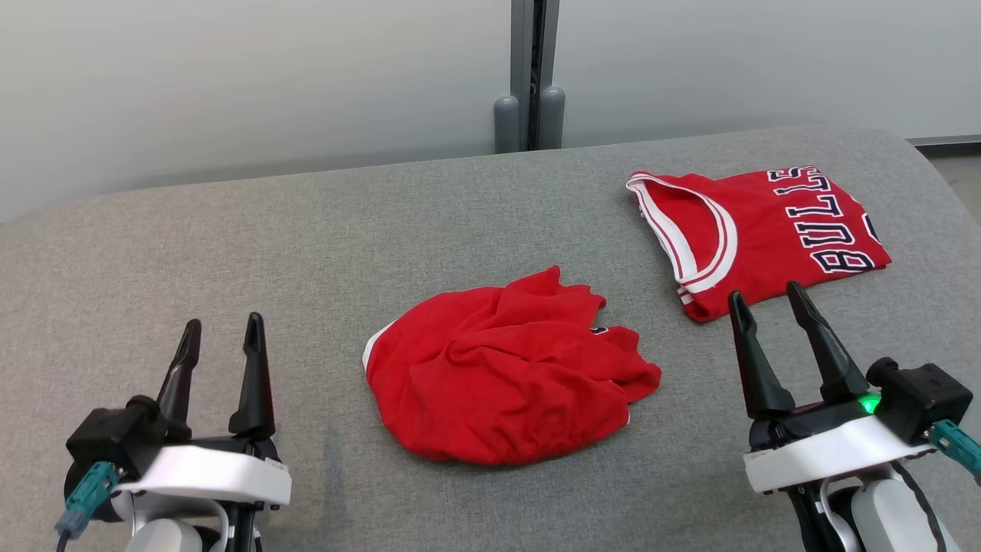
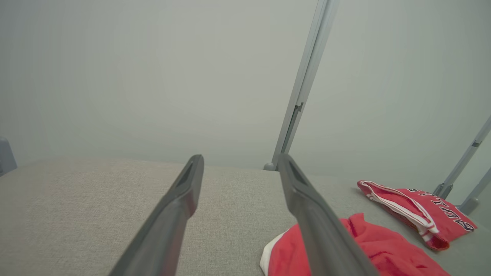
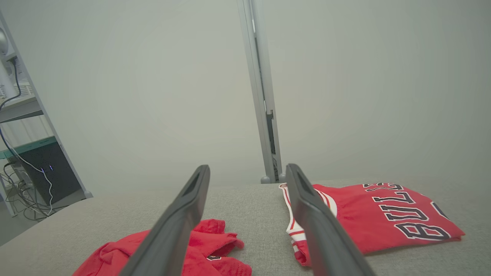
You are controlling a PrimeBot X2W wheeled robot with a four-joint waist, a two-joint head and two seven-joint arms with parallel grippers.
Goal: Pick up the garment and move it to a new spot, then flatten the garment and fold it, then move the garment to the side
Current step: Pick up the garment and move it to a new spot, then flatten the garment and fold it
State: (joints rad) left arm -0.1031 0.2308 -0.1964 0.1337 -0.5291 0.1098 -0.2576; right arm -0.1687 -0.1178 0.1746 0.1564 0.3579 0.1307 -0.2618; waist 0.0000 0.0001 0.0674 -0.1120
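Left gripper: Lower left of the head view, our left gripper (image 1: 223, 322) hangs over bare grey cloth. Its two dark fingers are spread wide with nothing between them, well apart from the garment.

Right gripper: Lower right, our right gripper (image 1: 766, 293) is spread just as wide and holds nothing. A green light glows at its base. Its fingertips point at the near edge of the folded jersey, but they do not touch it.

Garment: The garment (image 1: 506, 368) is a red heap with a strip of white trim at its left edge. It lies crumpled between our two grippers, a little ahead of them, near the middle of the padded surface.

Folded jersey: Farther back on our right, a folded jersey (image 1: 766, 230) lies flat. It is red with white-striped trim and dark lettering reading "BULLS", and it sits apart from the heap.

Padded surface: The grey woven padded surface (image 1: 306, 230) carries both pieces and curves away at its far edge.

Post: A grey post (image 1: 529, 77) rises behind that far edge.

Wall: A pale wall (image 1: 230, 77) spans the back.

Shelf: In the right wrist view, a shelf (image 3: 23, 111) stands off to the side with a dark box and cables.
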